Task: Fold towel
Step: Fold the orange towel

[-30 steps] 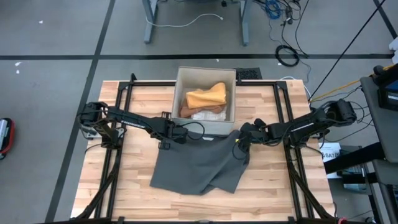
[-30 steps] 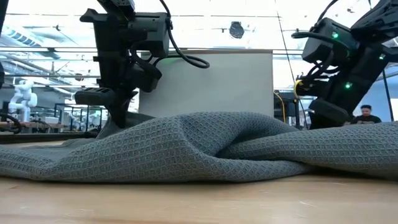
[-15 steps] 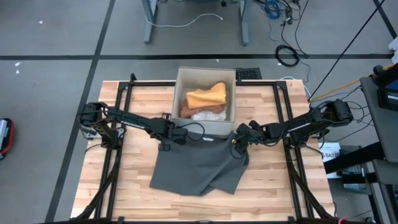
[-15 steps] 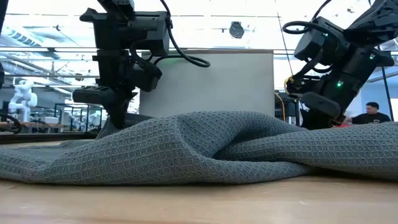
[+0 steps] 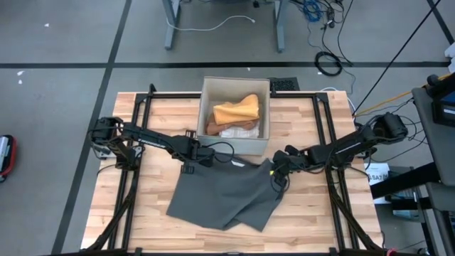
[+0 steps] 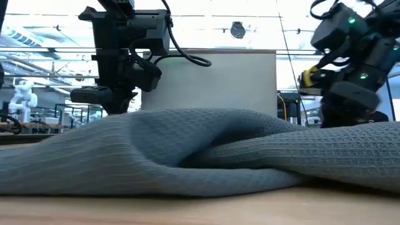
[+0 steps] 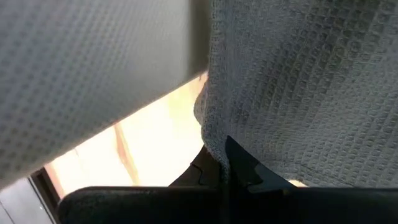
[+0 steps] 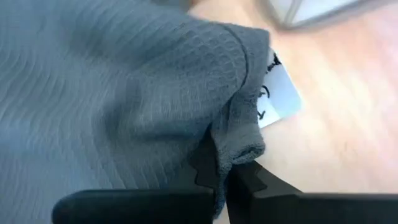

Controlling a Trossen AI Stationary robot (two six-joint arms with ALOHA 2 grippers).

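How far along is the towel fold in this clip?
Early. Done: both claws have shut on the gray towel, left claw and right claw each at a far corner near the box. In hand: those corners are pinched. Left: the towel lies rumpled, no clean fold yet.

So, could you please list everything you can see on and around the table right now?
Towel: one, dark grey, rumpled on the table's near half, between both arms.
Box: one, pale, at the table's far edge.
Cloths: orange on top, brown and white beneath, inside the box.
Table: one, light wood.
Cables: several, dark, on the floor beyond the table.
Left gripper: jaws shut on the towel's far left corner.
Right gripper: jaws shut on the towel's far right corner.
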